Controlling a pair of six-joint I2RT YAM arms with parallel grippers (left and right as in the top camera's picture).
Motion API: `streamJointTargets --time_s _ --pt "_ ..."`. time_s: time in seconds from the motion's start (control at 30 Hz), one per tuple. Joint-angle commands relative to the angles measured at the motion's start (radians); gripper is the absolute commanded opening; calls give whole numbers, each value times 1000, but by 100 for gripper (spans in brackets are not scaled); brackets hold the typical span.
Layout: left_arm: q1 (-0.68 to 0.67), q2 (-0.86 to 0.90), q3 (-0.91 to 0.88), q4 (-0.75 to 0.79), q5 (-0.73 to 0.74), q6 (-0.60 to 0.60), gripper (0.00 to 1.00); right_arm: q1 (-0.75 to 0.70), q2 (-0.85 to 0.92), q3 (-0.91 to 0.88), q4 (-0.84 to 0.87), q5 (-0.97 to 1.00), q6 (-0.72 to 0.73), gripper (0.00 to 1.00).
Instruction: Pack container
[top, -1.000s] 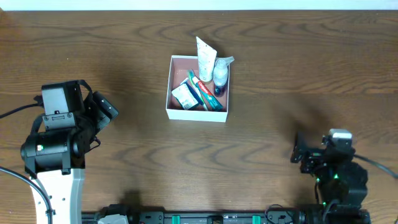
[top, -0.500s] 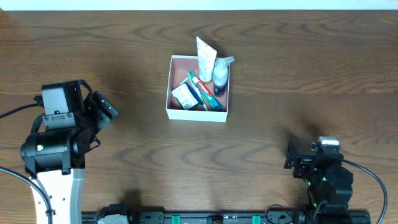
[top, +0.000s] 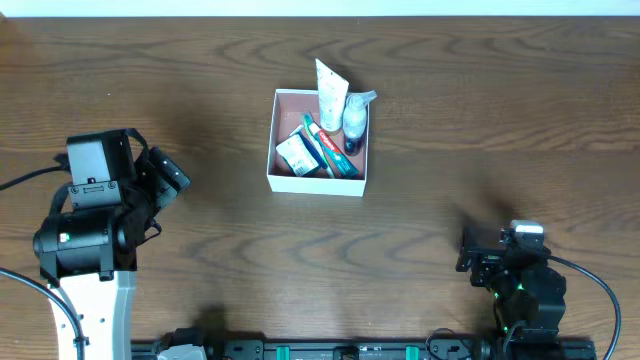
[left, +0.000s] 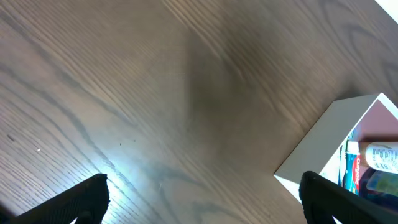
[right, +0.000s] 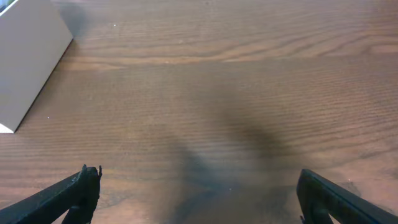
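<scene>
Brown wooden table is seen with one container set near its middle, well apart from both arms. Five items are counted inside: one white tube, one small bottle, one green-and-white packet, one green toothbrush and one toothpaste pack. Since a second ago, only the right arm has been drawn slightly toward the near edge. The left gripper and right gripper are spread wide, with nothing held or touched.

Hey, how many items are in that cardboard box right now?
5 visible in the container: white tube at the back, small bottle right of it, green-and-white packet front left, green toothbrush in the middle, toothpaste carton front right. Others may be hidden underneath.
</scene>
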Motion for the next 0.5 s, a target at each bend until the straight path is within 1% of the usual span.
streamJointTargets --time_s 0.0,0.37,0.47 --pt "4 5 0 -3 -20 18 98 -13 -5 -3 0 -6 13 99" --pt "-3 0 0 -3 -21 19 98 -13 -5 -3 0 -6 13 99" --pt "-5 -42 -5 8 -101 73 98 -13 -5 -3 0 -6 13 99"
